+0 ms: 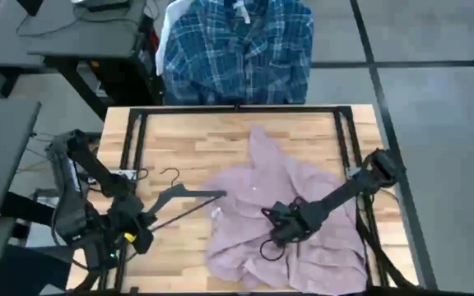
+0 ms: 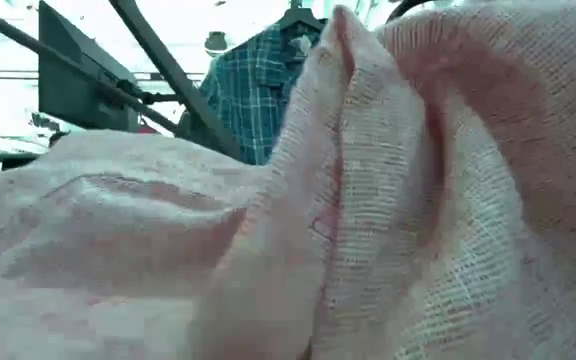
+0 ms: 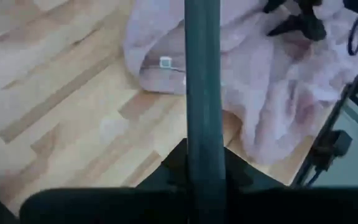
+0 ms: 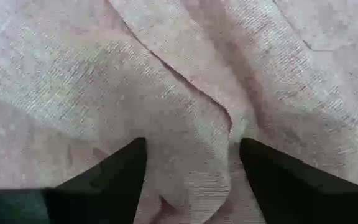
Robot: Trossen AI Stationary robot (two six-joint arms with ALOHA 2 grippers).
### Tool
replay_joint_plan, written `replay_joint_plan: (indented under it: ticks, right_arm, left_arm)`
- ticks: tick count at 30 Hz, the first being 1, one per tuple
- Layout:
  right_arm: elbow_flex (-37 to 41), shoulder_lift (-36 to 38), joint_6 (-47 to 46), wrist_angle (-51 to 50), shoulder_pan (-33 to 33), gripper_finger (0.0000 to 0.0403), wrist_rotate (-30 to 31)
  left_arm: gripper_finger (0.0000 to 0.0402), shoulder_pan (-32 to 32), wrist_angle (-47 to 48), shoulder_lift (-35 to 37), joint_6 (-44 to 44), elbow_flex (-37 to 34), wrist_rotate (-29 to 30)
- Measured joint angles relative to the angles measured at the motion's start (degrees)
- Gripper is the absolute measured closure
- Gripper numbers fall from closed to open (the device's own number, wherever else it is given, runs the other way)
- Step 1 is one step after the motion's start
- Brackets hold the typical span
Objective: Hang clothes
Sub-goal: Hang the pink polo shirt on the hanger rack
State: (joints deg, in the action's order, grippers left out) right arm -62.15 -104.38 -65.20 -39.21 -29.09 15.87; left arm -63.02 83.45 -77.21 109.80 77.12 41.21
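Pink shirt (image 1: 290, 218) on desk (image 1: 196, 144), both tools at work.
Right tool (image 4: 191, 168) spread over the shirt's fold; left tool (image 1: 142, 226) beside the shirt, pinching hanger (image 1: 189, 197).

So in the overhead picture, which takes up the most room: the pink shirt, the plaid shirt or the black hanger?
Largest to smallest as they look from above:
1. Pink shirt, spread on the table.
2. Plaid shirt, close behind; it hangs beyond the table and is cut off by the picture's edge, so these two are unsure.
3. Black hanger, clearly smallest.
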Motion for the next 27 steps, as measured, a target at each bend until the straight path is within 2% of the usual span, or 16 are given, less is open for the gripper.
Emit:
replay_joint_plan:
  ticks: [7,11,15,21,27]
  right_arm:
    - [-0.1,0.1,-1.3,4.7,1.4,0.0154,0.3]
    - [-0.1,0.1,-0.1,8.1,1.7,0.0154,0.3]
    - [-0.8,0.4,5.0,15.6,2.5,0.0154,-0.4]
    - [-5.2,0.4,15.2,24.8,4.9,0.0154,-0.4]
    - [-6.6,0.1,16.2,27.8,9.3,0.0154,2.4]
  left_arm:
    - [0.0389,0.4,-9.3,-0.1,-0.4,-3.6,-3.5]
    - [0.0389,-0.4,-8.9,0.0,-0.1,-3.0,-3.7]
    - [0.0389,-0.6,-8.4,0.0,1.5,-3.9,-6.6]
    - [0.0389,-1.1,-4.6,-1.3,6.8,-4.4,-4.6]
    - [0.039,-1.1,-3.4,-3.2,11.7,-4.4,-3.3]
